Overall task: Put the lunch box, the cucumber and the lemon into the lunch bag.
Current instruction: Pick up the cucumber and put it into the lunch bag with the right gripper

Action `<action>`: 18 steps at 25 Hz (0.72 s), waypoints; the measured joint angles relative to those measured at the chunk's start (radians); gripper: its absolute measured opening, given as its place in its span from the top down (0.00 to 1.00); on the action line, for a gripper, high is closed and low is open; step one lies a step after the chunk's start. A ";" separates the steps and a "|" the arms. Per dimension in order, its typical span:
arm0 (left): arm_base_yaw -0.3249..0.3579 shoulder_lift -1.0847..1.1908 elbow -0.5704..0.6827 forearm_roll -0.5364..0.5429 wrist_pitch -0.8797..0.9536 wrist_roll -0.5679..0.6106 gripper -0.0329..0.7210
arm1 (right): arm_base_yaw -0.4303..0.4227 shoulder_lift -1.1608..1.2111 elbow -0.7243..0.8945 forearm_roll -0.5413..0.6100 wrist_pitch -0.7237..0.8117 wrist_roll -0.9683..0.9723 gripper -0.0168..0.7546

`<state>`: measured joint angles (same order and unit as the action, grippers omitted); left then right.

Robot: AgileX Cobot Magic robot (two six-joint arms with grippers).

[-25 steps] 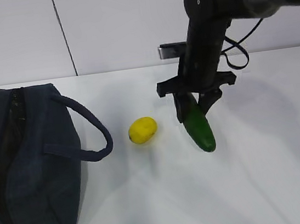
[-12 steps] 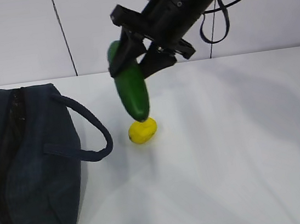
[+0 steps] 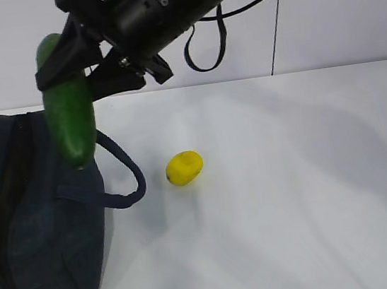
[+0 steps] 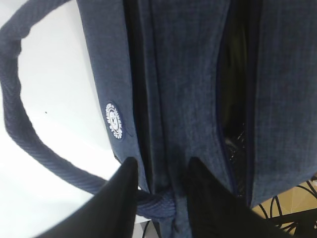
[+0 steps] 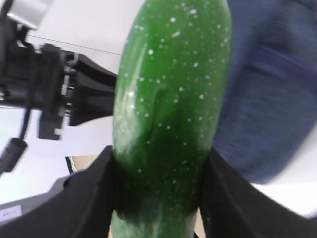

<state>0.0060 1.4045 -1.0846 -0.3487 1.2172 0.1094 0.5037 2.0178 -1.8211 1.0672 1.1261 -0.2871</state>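
Now I'm holding the cucumber [image 3: 68,111] clamped in my right gripper [image 3: 72,61], long axis hanging toward six o'clock, the lunch bag [image 3: 40,229]'s open zipper slot lying at seven o'clock.

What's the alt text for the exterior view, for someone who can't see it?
The right pincer, reaching across from the upper right, holds the cucumber nearly upright in the air over the right edge of the lunch bag. The navy bag sits at the left of a white table, zipper open, and the lemon lies beside its handle.
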 joint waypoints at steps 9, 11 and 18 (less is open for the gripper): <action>0.000 0.000 0.000 0.000 0.000 0.000 0.64 | 0.095 0.064 0.000 0.102 -0.142 -0.017 0.54; 0.000 0.000 0.000 0.000 0.000 0.000 0.65 | 0.102 0.084 0.000 0.117 -0.150 -0.020 0.54; 0.000 0.000 0.000 0.000 0.000 0.000 0.65 | 0.136 0.137 0.000 0.181 -0.217 -0.028 0.54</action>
<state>0.0060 1.4045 -1.0846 -0.3487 1.2172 0.1094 0.6392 2.1543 -1.8211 1.2479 0.9090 -0.3153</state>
